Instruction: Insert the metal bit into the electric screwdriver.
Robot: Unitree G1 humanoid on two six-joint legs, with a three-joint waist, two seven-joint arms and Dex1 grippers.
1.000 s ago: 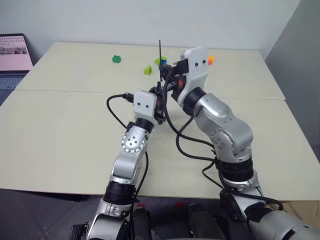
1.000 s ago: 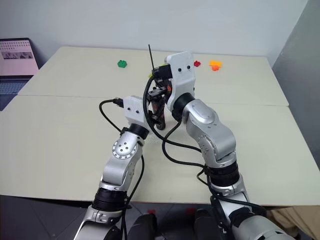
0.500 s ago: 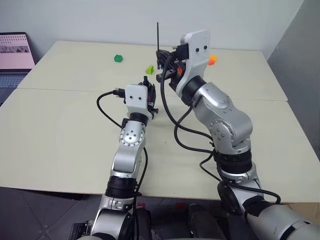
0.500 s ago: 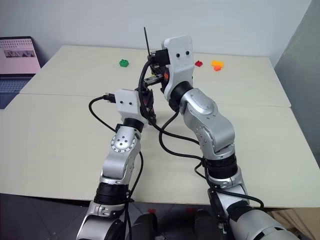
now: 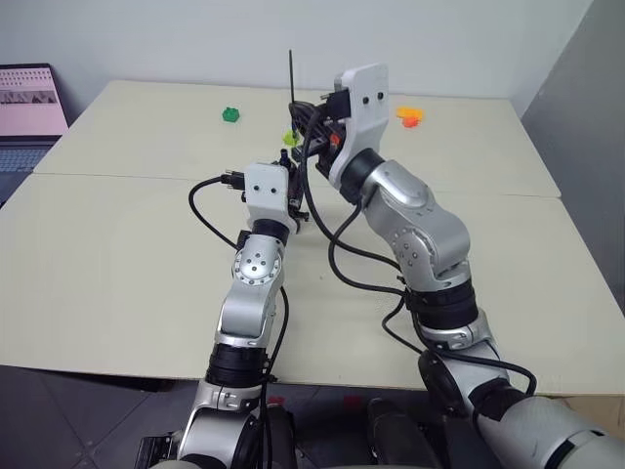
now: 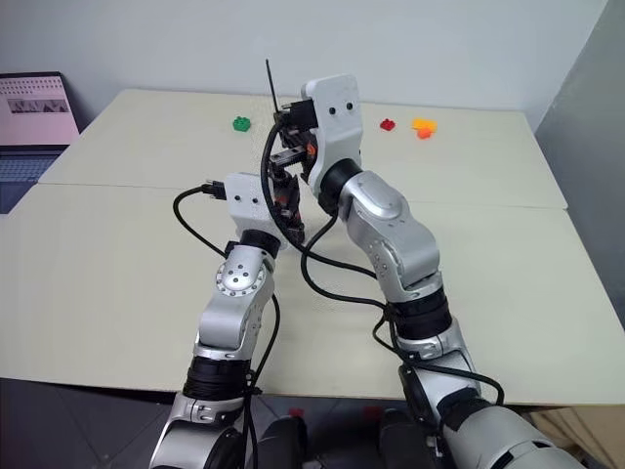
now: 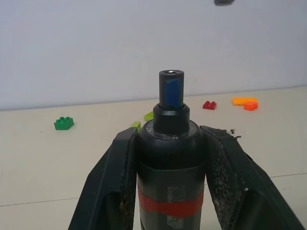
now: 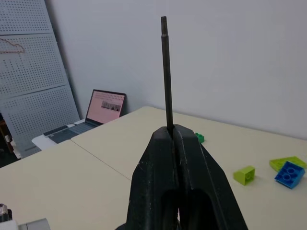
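The electric screwdriver [image 7: 171,158], black with a red band, stands upright between the fingers of my left gripper [image 7: 171,135], which is shut on its body. Its open socket tip [image 7: 171,74] points up. My right gripper [image 8: 173,132] is shut on the lower end of the metal bit [image 8: 166,72], a thin grey rod that sticks straight up from the fingertips. In the head views the right gripper [image 5: 301,109] hangs just above and behind the left gripper [image 5: 293,188], and the bit [image 5: 291,73] rises above both.
Loose toy bricks lie on the far part of the beige table [image 5: 117,254]: green [image 5: 229,114], lime [image 5: 290,138], orange [image 5: 408,115], red [image 6: 387,124]. A laptop [image 5: 27,103] stands off the table's left edge. The near half of the table is bare.
My right gripper has carried the bit up and to the left, so it now sits over the left gripper. The left gripper with the screwdriver shifted a little left, then held still.
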